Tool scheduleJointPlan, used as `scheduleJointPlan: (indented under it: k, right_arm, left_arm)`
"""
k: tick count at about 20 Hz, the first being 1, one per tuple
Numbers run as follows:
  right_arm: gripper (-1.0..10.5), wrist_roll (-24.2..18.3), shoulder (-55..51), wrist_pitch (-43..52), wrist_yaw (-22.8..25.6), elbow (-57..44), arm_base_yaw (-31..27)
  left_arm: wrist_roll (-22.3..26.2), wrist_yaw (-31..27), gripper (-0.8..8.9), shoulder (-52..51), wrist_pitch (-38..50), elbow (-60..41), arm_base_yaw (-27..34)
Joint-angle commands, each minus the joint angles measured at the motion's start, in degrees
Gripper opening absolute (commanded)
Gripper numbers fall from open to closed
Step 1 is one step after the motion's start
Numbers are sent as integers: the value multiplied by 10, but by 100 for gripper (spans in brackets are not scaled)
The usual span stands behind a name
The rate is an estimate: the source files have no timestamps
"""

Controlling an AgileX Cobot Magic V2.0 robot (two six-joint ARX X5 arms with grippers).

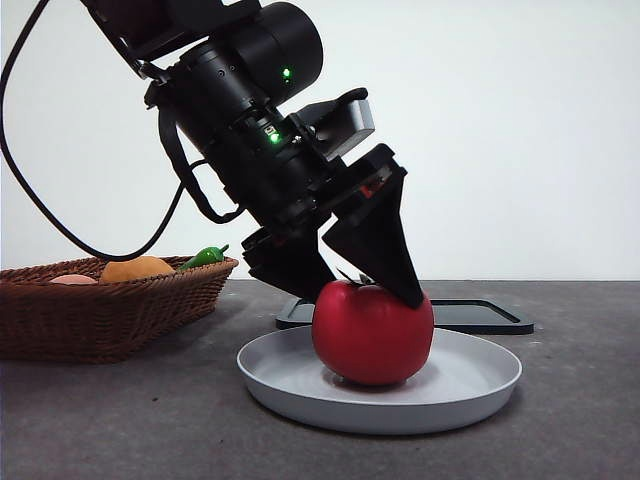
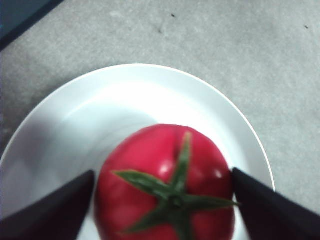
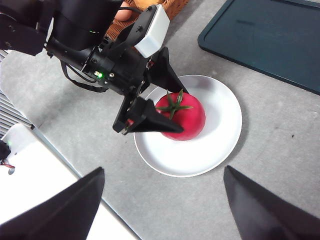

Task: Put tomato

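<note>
While the tomato [image 1: 372,335] sits on the plate [image 1: 470,395], the tilted left gripper [image 1: 352,285] has one jaw at each side of it; whether it has let go cannot be told.

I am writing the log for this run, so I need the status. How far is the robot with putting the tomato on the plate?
Nearly finished. Done: the tomato sits on the white plate. In hand: the left gripper has one jaw at each side of it; whether it has let go cannot be told. Left: release if needed and lift the arm away. The right gripper waits open, high above the table. The basket holds the other produce.
</note>
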Motion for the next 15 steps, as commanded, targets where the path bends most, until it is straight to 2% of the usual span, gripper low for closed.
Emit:
scheduleJointPlan:
  k: [1,12,15]
  right_arm:
    - [379,-2,3,3,0,10,3]
    - [379,-2,3,3,0,10,3]
    - [379,-2,3,3,0,10,3]
  left_arm:
    - [0,1,506,14,-3,12,-7]
    - [-6,1,504,-66,-17,14,23]
    - [-28,1,504,-114,-28,14,50]
